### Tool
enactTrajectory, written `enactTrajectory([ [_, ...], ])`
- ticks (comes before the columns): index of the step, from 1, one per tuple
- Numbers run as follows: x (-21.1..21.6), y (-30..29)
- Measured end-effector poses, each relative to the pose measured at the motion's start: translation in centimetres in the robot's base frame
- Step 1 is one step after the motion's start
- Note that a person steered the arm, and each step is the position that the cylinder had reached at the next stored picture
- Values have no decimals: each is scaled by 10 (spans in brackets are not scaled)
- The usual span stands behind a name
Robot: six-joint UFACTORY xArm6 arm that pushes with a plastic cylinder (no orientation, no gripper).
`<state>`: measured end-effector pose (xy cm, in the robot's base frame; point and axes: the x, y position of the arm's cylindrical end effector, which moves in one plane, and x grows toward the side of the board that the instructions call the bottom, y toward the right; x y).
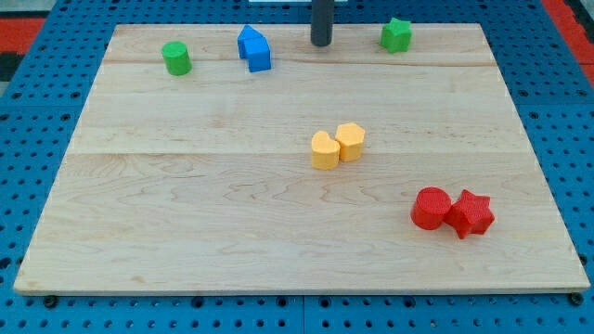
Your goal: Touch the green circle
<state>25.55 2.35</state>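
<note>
My tip [321,43] — a bare rod with no jaws to open or close — is seen at the board's top edge. The green circle [176,57] lies well to its left, beyond the blue blocks [253,48], which could be struck on a straight sweep. No containers are seen.

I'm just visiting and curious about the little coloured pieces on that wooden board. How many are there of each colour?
Green: 2, the green circle and the green star-like block
Blue: 2, touching, the upper blue block and the lower blue block
Yellow: 2, side by side, the left yellow block and the right yellow block
Red: 2, touching, the red cylinder and the red star
Total: 8
</note>
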Motion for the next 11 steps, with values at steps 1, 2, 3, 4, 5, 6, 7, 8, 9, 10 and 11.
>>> enactTrajectory([
  [1, 53, -1],
  [2, 80, -45],
  [3, 68, -134],
  [4, 56, -211],
  [5, 56, -274],
  [6, 39, -277],
  [7, 32, -277],
  [8, 23, -268],
  [9, 3, -241],
  [10, 8, -232],
  [11, 18, -205],
])
